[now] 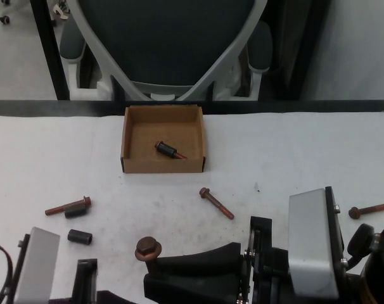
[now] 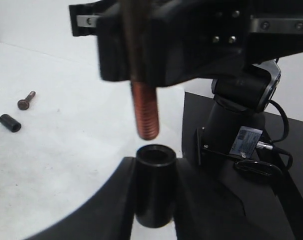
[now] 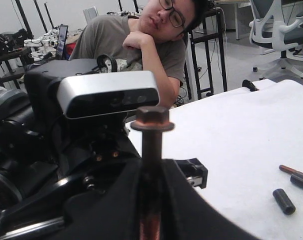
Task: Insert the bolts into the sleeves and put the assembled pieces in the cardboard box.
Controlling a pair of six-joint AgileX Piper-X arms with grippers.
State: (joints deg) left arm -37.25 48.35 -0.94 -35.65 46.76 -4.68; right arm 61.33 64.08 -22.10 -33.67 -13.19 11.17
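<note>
Our left gripper (image 2: 155,205) clamps the sleeve (image 2: 155,180) upright; our right gripper (image 3: 151,195) clamps the bolt (image 2: 144,110), threads down, just above the sleeve, ready for insertion.

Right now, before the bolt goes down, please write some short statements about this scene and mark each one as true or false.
1. The left gripper holds a sleeve upright. True.
2. The right gripper holds a bolt. True.
3. The bolt's tip is inside the sleeve. False: the tip hangs just above the sleeve's opening.
4. The cardboard box is empty. False: one assembled piece lies in it.
5. No sleeve lies on the table. False: two loose sleeves lie there.
</note>
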